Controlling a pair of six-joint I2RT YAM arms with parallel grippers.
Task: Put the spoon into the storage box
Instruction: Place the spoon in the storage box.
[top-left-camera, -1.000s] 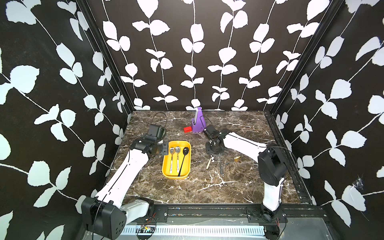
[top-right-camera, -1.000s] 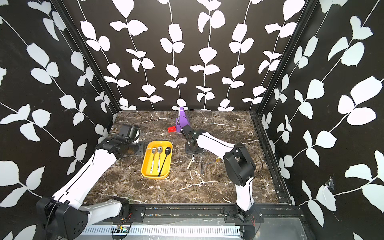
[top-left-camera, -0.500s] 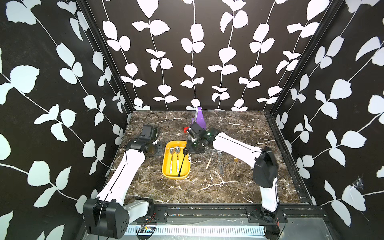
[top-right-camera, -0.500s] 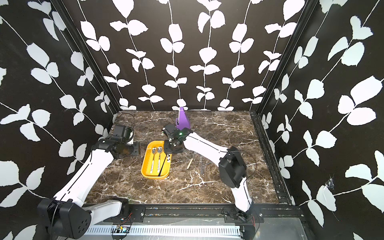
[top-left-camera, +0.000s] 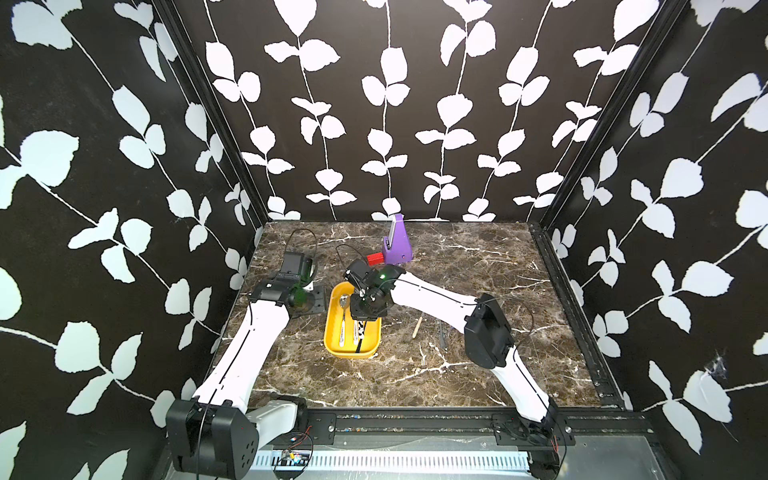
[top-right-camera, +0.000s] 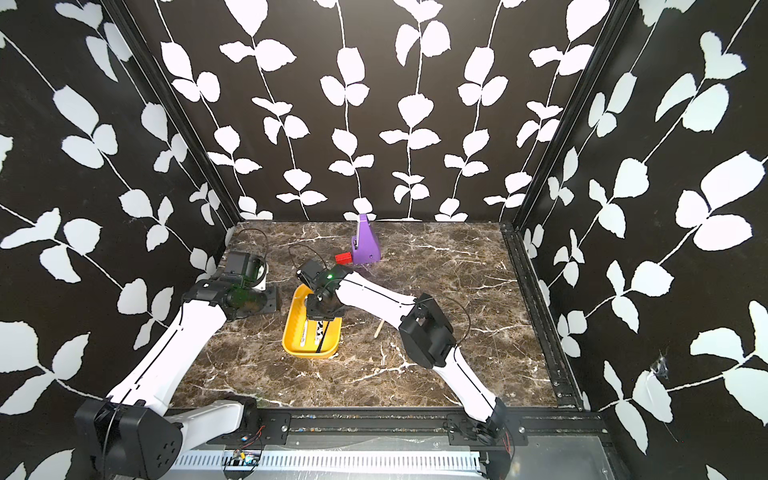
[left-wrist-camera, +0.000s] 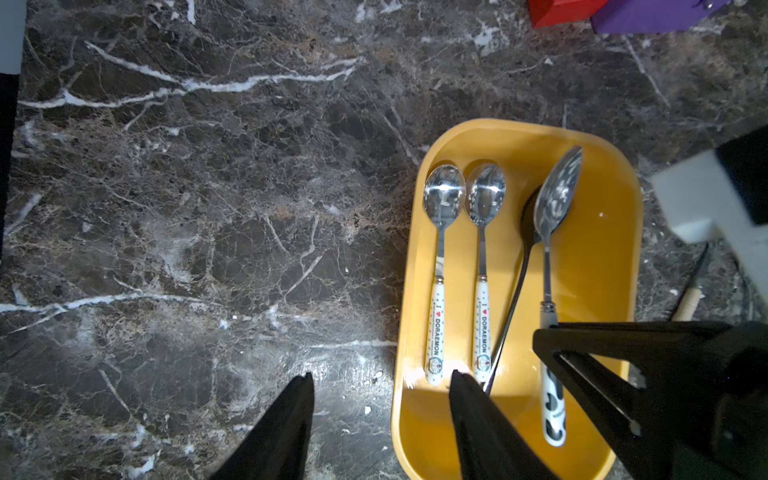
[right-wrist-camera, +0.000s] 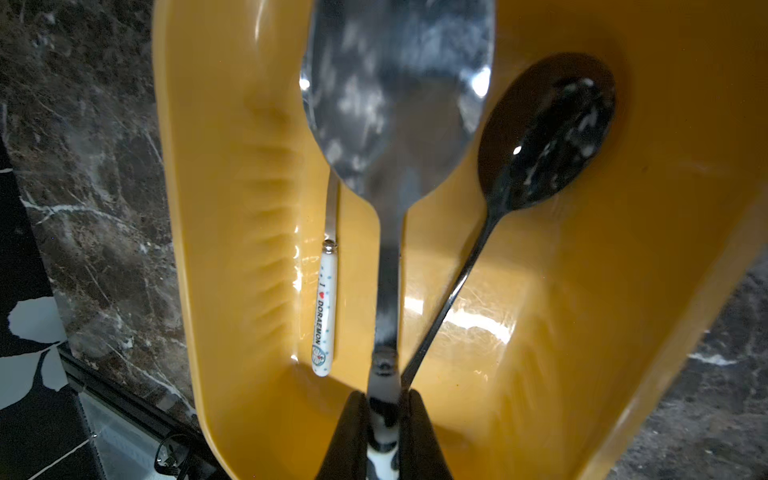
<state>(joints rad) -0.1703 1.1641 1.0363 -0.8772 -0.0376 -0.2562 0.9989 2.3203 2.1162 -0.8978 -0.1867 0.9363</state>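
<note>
Dark marble tabletop (top-left-camera: 457, 291). The shallow yellow plastic storage box (left-wrist-camera: 615, 257) sits directly below the right pincer (right-wrist-camera: 384, 415), which is narrow and clamped on the cow-patterned handle of the steel spoon (left-wrist-camera: 557, 195). The spoon's bowl reaches ahead of the pincer, inside the box outline; contact with the box floor is not discernible. The left pincer (left-wrist-camera: 381, 374) is half-open and empty, high above the box's rim. Judgement: lower until the handle rests, steer clear of the black spoon (right-wrist-camera: 544, 137) just beside, then open and lift straight up.
</note>
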